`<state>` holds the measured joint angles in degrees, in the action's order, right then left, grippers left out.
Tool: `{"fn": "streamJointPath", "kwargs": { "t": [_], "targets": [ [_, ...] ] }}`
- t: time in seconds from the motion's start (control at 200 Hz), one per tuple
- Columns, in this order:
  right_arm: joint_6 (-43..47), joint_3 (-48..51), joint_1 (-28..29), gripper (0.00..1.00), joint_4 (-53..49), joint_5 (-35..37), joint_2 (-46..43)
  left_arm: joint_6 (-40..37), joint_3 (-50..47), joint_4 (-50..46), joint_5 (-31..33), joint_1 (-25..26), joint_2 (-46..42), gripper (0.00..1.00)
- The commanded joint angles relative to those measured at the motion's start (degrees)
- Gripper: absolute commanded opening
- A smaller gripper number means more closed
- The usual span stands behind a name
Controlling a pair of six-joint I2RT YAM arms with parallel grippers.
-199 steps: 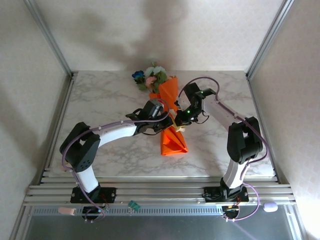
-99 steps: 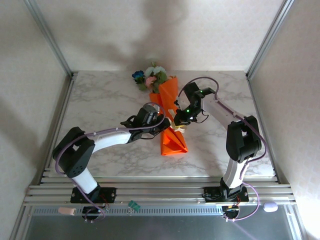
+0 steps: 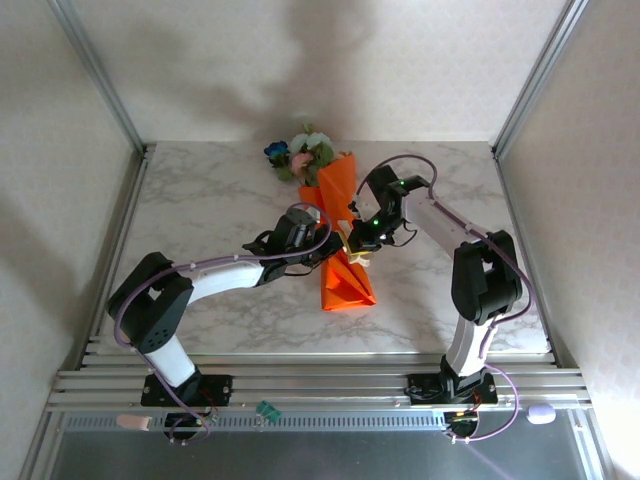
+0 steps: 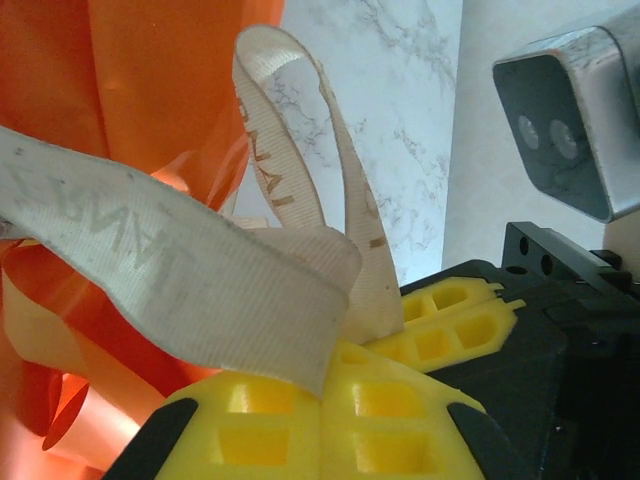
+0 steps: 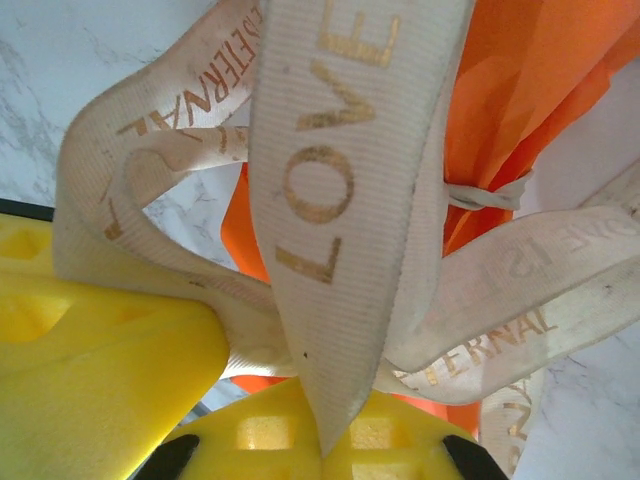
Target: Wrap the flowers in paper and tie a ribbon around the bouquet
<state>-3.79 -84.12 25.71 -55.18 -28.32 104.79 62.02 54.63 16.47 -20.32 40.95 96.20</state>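
Holding the thin cream-white lettered ribbon (image 5: 330, 200) still, with left gripper (image 4: 320, 388) and right gripper (image 5: 320, 442) both clamped on it, at the waist of the orange paper-cone bouquet (image 3: 346, 286) with pink and white blooms (image 3: 304, 152) at 12 o'clock, probably to cinch without crushing.

The bouquet (image 3: 337, 187) lies on its side, with the wide end toward the far edge. There the flowers (image 3: 303, 155) stick out: pink, white and one blue, with green leaves. The orange paper (image 3: 346, 288) is creased and gets narrow at the middle. The ribbon (image 5: 330, 180) — cream, with gold letters LOVE and ETERNAL — makes loose loops against that narrow part.
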Motion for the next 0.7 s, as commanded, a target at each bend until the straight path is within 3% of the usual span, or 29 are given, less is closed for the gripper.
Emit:
{"fn": "streamJointPath", "kwargs": {
  "t": [0.0, 0.295, 0.696],
  "targets": [
    [2.0, -0.6, 0.7, 0.00, 1.3, 1.1, 0.3, 1.3, 0.0, 2.9, 0.0, 0.1, 1.4, 0.00],
    [4.7, 1.8, 0.7, 0.33, 6.5, 2.5, -0.9, 2.1, 1.0, 2.9, -0.2, -0.6, 2.2, 0.00],
    [7.2, 12.8, 0.9, 0.56, 20.4, 2.7, -10.2, 3.0, 1.1, 2.9, -1.1, -1.5, 3.3, 0.00]
  ]
}}
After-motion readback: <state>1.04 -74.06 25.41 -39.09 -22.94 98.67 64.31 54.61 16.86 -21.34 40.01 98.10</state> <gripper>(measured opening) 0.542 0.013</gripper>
